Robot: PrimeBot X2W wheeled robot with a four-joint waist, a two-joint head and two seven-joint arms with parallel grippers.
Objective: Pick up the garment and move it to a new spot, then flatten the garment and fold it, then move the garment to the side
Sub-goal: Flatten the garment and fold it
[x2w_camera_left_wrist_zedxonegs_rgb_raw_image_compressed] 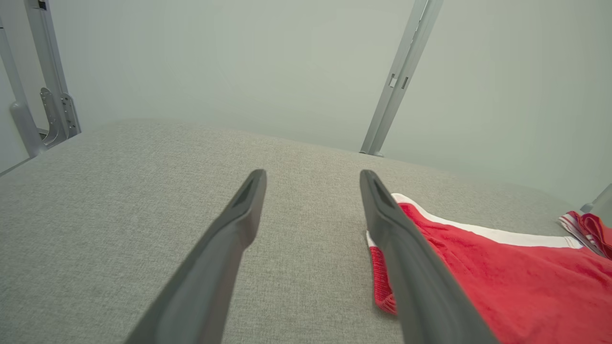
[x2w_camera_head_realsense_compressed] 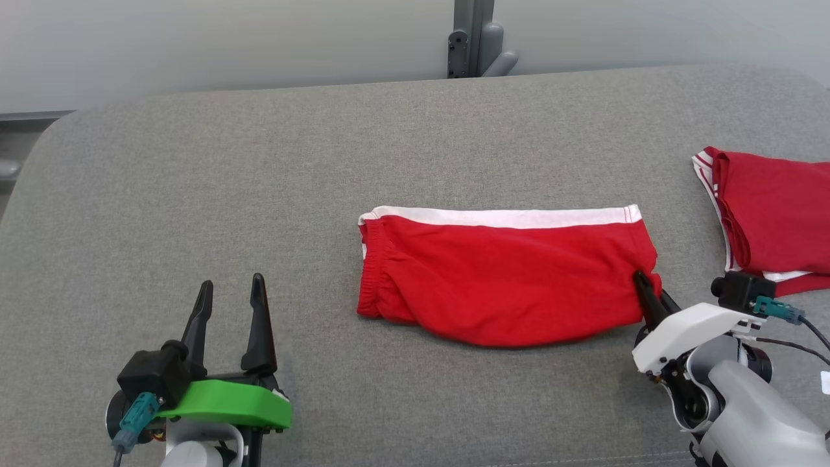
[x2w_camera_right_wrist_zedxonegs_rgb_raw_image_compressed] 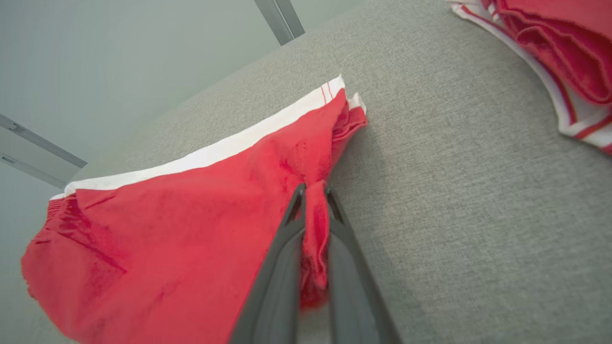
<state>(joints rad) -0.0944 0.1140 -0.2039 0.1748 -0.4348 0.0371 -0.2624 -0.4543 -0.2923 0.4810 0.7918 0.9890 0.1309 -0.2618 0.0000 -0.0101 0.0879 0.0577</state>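
Observation:
The garment [x2w_camera_head_realsense_compressed: 506, 279] is a pair of red shorts with a white stripe along its far edge, lying folded in the middle of the grey padded table [x2w_camera_head_realsense_compressed: 259, 168]. Its elastic waistband points left. My right gripper [x2w_camera_head_realsense_compressed: 642, 280] is shut on the garment's right end; in the right wrist view a pinch of red cloth [x2w_camera_right_wrist_zedxonegs_rgb_raw_image_compressed: 313, 229] sits between the two dark fingers. My left gripper [x2w_camera_head_realsense_compressed: 230, 298] stands open at the lower left, well left of the garment [x2w_camera_left_wrist_zedxonegs_rgb_raw_image_compressed: 502, 272], with nothing between its fingers [x2w_camera_left_wrist_zedxonegs_rgb_raw_image_compressed: 239, 224].
A second red garment with white trim [x2w_camera_head_realsense_compressed: 771, 217] lies folded at the table's right edge, close behind my right wrist. A grey metal post [x2w_camera_head_realsense_compressed: 473, 39] stands behind the table's far edge. Bare grey surface spreads to the left and front.

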